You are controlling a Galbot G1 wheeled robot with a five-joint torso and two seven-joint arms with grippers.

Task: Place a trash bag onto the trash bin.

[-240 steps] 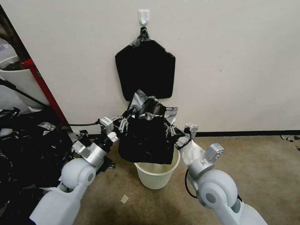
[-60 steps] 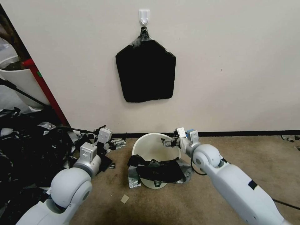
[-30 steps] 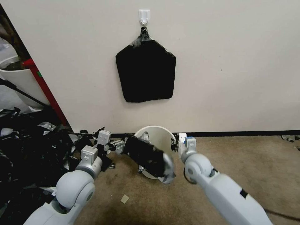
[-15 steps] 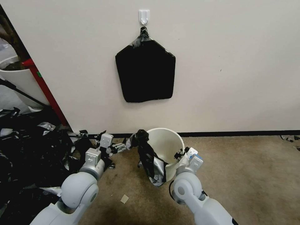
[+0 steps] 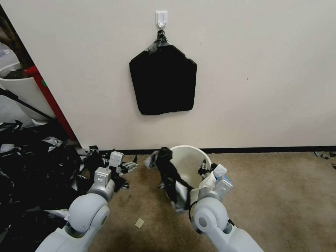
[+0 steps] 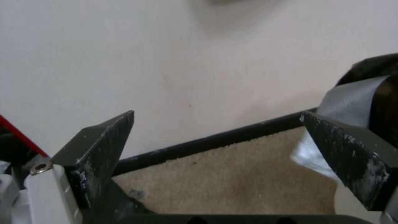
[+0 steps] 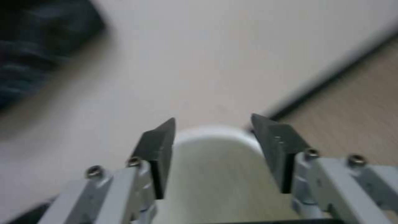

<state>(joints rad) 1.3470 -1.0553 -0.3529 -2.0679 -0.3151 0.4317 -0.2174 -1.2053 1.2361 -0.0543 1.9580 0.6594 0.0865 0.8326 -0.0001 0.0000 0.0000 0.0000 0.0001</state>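
The cream-white trash bin [image 5: 191, 161] stands tilted on the carpet by the wall, its mouth facing up and toward me. The glossy black trash bag [image 5: 171, 176] hangs bunched over the bin's left rim and trails down its outside. My right gripper [image 5: 204, 171] is at the bin's right rim. In the right wrist view the right gripper [image 7: 213, 140] is opening at the bin [image 7: 215, 174], whose white wall fills the gap. My left gripper [image 5: 131, 165] is left of the bag, apart from it. In its wrist view the left gripper [image 6: 217, 115] is open and holds nothing, with the bag [image 6: 373, 90] off to one side.
A flat black pack [image 5: 162, 80] hangs from a wall hook above the bin. A heap of black plastic scraps [image 5: 31, 168] covers the floor at the left, in front of a red pole [image 5: 52, 101] and a bigger white tub [image 5: 17, 87]. Bare carpet [image 5: 280, 196] stretches to the right.
Over the last second the bin shifted right with the right gripper. The left gripper drew back left, away from the bag.
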